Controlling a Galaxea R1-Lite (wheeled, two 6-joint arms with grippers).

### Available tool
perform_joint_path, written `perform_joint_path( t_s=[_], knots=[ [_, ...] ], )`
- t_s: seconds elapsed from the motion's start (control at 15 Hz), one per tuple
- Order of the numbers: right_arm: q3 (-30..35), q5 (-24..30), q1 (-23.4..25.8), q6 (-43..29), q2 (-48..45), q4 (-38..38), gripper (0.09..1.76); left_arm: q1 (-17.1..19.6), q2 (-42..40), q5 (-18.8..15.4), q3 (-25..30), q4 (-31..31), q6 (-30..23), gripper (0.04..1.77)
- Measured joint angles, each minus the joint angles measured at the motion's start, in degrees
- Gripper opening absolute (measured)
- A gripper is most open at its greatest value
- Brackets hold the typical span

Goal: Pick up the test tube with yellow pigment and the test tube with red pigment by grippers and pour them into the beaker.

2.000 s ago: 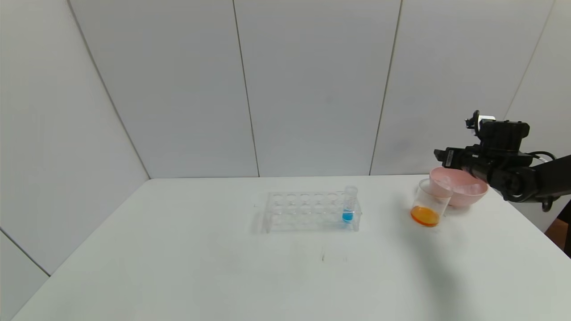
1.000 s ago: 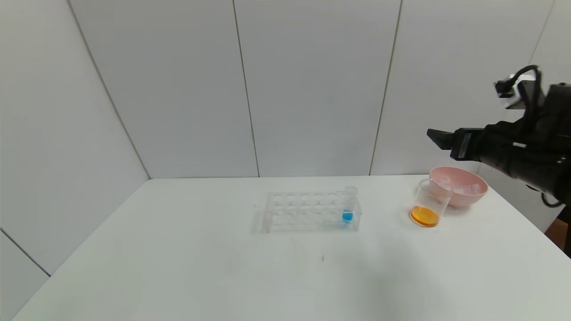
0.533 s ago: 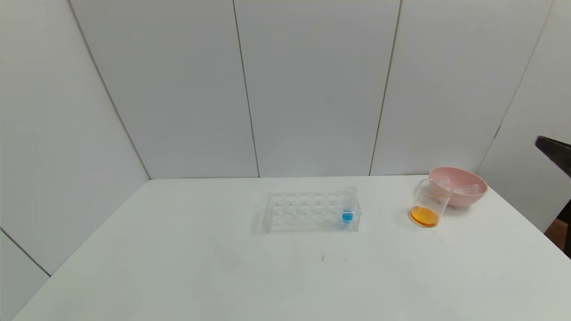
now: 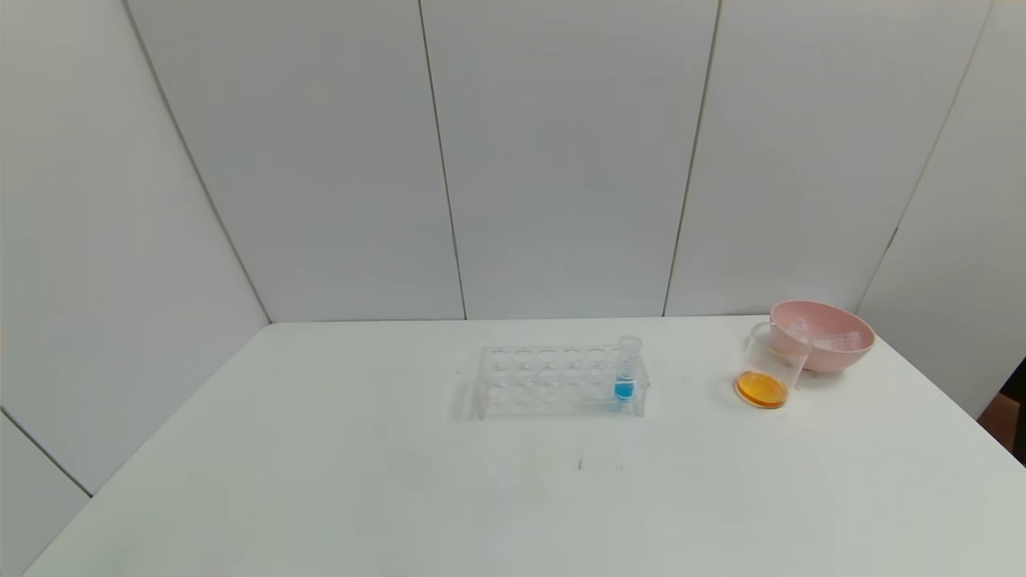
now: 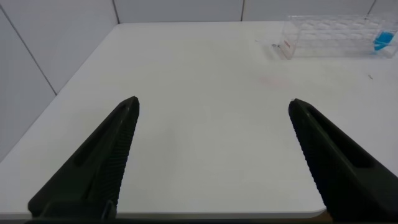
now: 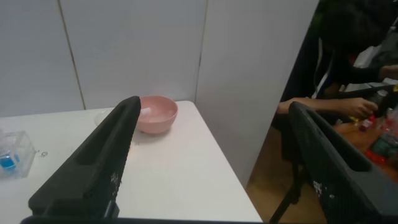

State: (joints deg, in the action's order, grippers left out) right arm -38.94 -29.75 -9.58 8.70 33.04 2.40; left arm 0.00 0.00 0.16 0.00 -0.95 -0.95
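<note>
Upright clear beaker (image 4: pixel 768 371) holding orange liquid touches pink bowl (image 4: pixel 830 332).

The head view looks down from afar on the whole white surface (image 4: pixel 321 481) around the clear rack (image 4: pixel 557 381). The left wrist view faces that rack (image 5: pixel 336 36) low across the surface. The right wrist view sees its end (image 6: pixel 12 158) from in front of the pink bowl (image 6: pixel 155 113).

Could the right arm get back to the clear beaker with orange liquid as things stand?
Probably yes. The right pincer is open and holds nothing, pulled back toward the table's near edge. The clear beaker with orange liquid stands uncovered in front of the pink bowl, with bare white table on its near side.
</note>
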Motion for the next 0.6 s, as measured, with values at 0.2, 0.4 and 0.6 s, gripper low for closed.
perform_joint_path(
  t_s=[0.2,0.4,0.6],
  knots=[
    [2.3,-0.1,1.5,1.4,-8.6,-3.6,1.7,0.0,0.0,0.0,0.0,0.0,0.0,1.72],
    [5.5,0.7,1.5,-1.1,-14.6,-1.8,1.7,0.0,0.0,0.0,0.0,0.0,0.0,1.72],
    [6.6,-5.9,1.5,1.3,-16.5,-1.5,1.7,0.0,0.0,0.0,0.0,0.0,0.0,1.72]
  ],
)
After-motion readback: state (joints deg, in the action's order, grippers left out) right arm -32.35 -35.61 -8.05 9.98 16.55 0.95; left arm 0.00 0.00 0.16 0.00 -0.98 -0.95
